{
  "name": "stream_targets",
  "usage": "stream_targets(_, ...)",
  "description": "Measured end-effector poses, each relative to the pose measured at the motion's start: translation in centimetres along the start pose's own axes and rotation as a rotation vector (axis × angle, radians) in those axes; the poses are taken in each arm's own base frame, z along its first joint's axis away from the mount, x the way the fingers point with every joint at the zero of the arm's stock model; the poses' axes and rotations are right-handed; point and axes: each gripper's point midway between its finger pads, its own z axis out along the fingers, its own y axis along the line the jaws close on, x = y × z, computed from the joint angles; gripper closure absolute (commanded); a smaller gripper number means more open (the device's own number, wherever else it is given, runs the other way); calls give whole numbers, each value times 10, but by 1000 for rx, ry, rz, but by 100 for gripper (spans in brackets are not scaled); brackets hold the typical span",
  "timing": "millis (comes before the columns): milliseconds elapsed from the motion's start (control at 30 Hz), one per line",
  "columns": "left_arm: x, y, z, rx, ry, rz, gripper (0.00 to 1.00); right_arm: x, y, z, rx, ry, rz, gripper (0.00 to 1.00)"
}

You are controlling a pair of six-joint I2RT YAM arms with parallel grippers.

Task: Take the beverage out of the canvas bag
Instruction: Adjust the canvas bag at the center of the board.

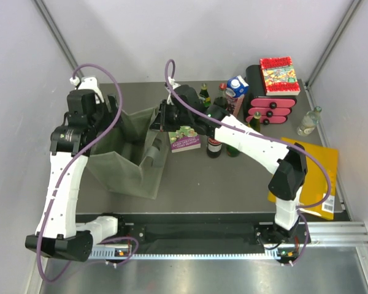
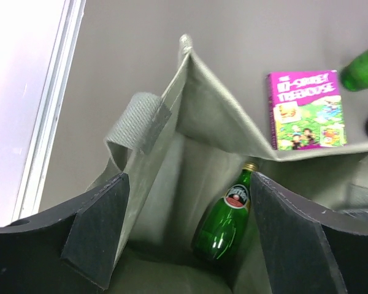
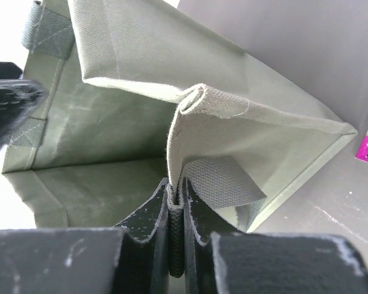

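— The arms?
— Left arm [image 1: 60,184] and right arm [image 1: 251,142]: white links, black joints, a purple cable [image 1: 119,101] running back from the fingers [image 2: 101,229].
— The fingers themselves?
— Black, blocky pads; on the right gripper [image 3: 175,193] they are scuffed pale.

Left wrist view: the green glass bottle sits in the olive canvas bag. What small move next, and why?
Probably lower the left gripper toward the green glass bottle: its jaws stand open above the bottle, which leans inside the olive canvas bag, and the right gripper is shut on the bag's rim, so the mouth looks clear.
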Motion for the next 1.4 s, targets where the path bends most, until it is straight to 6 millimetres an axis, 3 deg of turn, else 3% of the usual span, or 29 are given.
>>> stream_targets(200, -19, -3, -16, 31, -52, 26, 16, -1, 2, 0, -20, 3, -1, 100)
stream_targets(300, -13, -1, -16, 28, -44, 47, 17, -2, 4, 0, -35, 4, -9, 100)
stream_targets(500, 16, 11, 3, -21, 41, 94, 20, -2, 5, 0, -75, 1, -26, 100)
stream_targets(767, 16, 24, 11, -83, 53, 134, 25, -1, 15, 1, -152, 5, -56, 100)
stream_targets(900, 9, 27, 12, -104, 52, 144, 20, -2, 20, 0, -178, 2, -67, 100)
stream_targets(1167, -18, 26, -10, -100, -32, 125, 18, 0, 23, -1, -211, -3, -80, 100)
stream_targets(1300, -15, 28, -16, -99, -31, 122, 18, 1, 23, -3, -234, -6, -93, 100)
stream_targets(1400, -1, 28, -12, -96, 9, 126, 20, 1, 24, -5, -252, -10, -109, 100)
